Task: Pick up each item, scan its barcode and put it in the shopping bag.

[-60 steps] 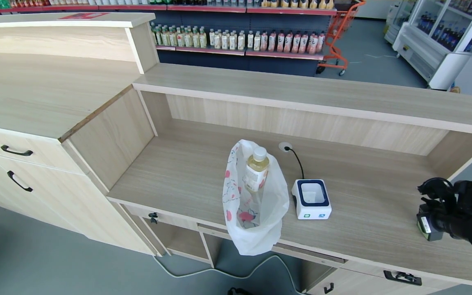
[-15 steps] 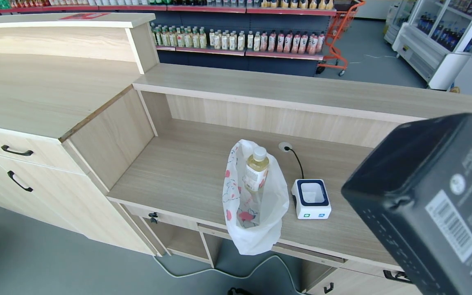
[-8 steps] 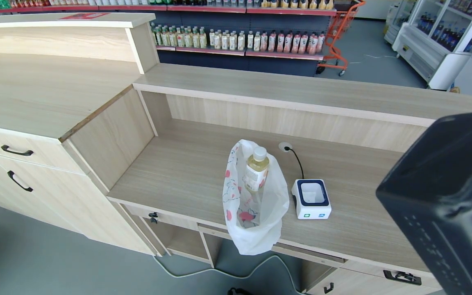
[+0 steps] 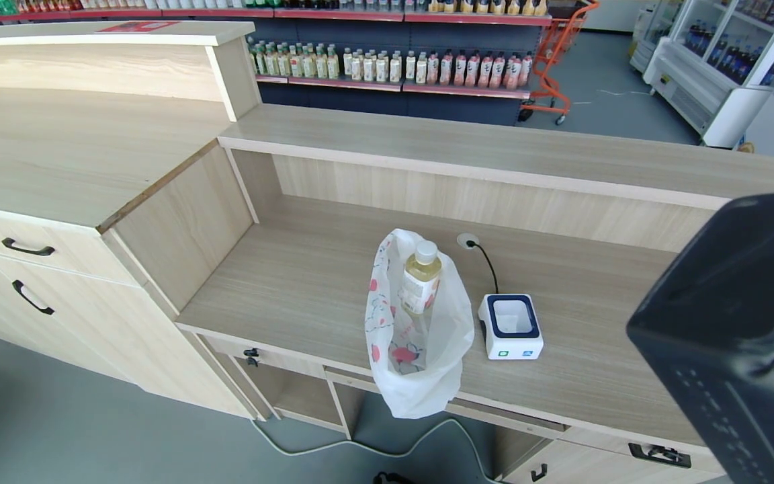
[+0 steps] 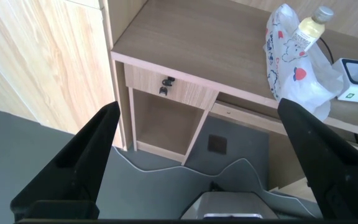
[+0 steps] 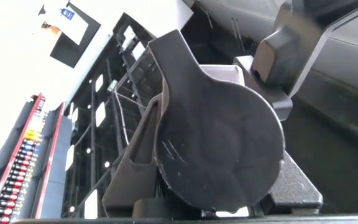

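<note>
A light wood-grain checkout counter (image 4: 306,282) has a raised customer ledge (image 4: 494,144) along its far edge. At 9 o'clock stands a taller counter block (image 4: 58,148) with black-handled drawers (image 4: 27,249).

Near the front edge stands a white plastic shopping bag with red prints (image 4: 454,329), its mouth open and its base hanging just over the edge. A clear plastic bottle of pale yellow drink with a white cap (image 4: 420,279) stands upright inside it.

At 3 o'clock of the bag, just beside it, sits a white barcode scanner with a dark blue rim (image 4: 511,326). Its black cable (image 4: 488,265) runs toward 12 o'clock into a round grommet (image 4: 467,240).

The room is a shop with a grey floor (image 4: 58,417). Red-edged shelves of bottles (image 4: 394,64) stand at 12 o'clock, an orange trolley (image 4: 555,60) at 1 o'clock, and glass-door coolers (image 4: 723,54) at 2 o'clock.

The left gripper (image 5: 199,106) hangs above and in front of the counter—spread wide, nothing in it.

The right arm's black boxy housing (image 4: 736,336) looms at 4 o'clock, close to the head camera. I cannot tell how the right gripper stands.
</note>
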`<state>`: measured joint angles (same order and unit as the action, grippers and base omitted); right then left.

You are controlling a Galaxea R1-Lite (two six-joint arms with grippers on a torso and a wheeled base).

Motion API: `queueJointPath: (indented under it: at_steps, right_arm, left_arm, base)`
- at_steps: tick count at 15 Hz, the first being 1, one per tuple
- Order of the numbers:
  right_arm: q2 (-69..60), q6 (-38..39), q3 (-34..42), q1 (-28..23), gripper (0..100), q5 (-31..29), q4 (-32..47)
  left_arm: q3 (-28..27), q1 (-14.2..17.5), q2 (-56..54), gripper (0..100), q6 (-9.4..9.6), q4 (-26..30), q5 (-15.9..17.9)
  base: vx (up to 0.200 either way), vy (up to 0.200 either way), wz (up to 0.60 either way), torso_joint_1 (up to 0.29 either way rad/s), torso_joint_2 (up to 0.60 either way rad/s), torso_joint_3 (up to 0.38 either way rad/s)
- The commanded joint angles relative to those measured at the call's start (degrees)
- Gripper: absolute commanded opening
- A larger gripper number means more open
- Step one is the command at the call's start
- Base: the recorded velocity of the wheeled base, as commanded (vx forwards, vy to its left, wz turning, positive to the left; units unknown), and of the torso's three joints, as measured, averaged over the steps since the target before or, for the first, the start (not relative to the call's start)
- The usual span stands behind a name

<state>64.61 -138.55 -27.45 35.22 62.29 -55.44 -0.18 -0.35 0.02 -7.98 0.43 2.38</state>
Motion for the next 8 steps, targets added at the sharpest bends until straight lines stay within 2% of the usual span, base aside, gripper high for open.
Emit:
queueJointPath:
  at_steps: [1, 8]
  right_arm:
    - [0.43, 0.03, -0.06, 0.03, 0, 0.02, -0.02]
    - [0.34, 0.47, 0.03, -0.24, 0, 0.02, -0.02]
  left_arm:
    - [0.01, 0.0, -0.02, 100, -0.01, 0.01, 0.0]
    - [0.01, 0.0, -0.02, 100, -0.01, 0.01, 0.0]
  base:
    - [0.0, 0.0, 0.0, 0.0, 0.0, 0.0]
    - [0.0, 0.0, 0.0, 0.0, 0.0, 0.0]
